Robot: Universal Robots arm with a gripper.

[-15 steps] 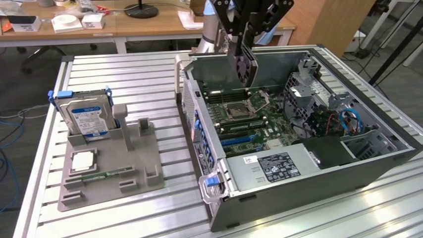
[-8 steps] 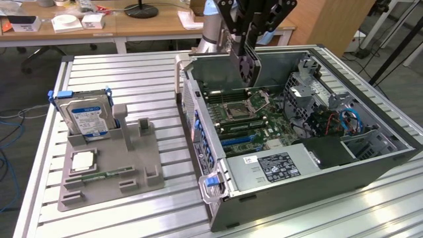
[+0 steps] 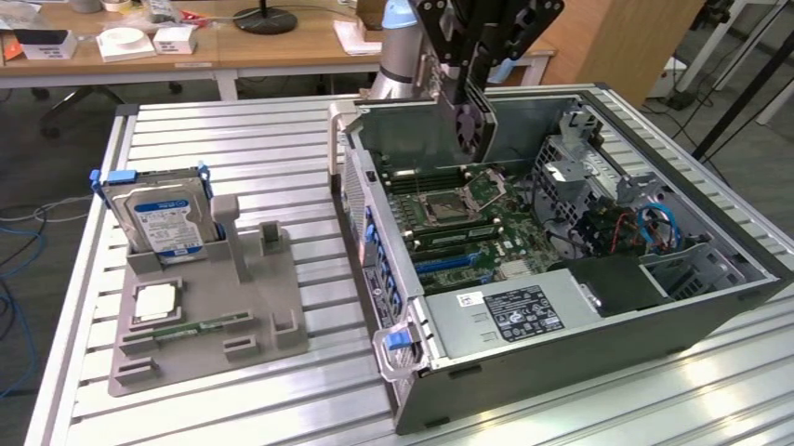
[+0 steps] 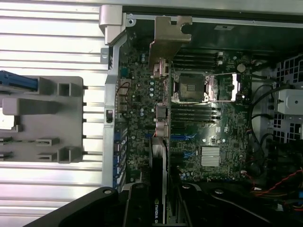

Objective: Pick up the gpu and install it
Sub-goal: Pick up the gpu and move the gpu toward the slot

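The gpu (image 3: 473, 125) hangs on edge from my gripper (image 3: 470, 88), which is shut on its upper edge. It is held above the far end of the open computer case (image 3: 596, 316), over the motherboard (image 3: 459, 214) and apart from it. In the wrist view the gpu (image 4: 161, 142) appears edge-on, its silver end bracket (image 4: 168, 38) toward the case's back wall and its black cooler (image 4: 157, 189) between my fingers (image 4: 137, 205). The motherboard (image 4: 199, 123) with its blue slots lies below it.
A grey fixture tray (image 3: 199, 307) lies on the slatted metal table at the exterior view's left, holding an upright hard drive (image 3: 162, 214), a CPU (image 3: 155, 302) and a memory stick (image 3: 205, 325). Drive cage and cables (image 3: 620, 223) fill the case's right side. Desks stand behind.
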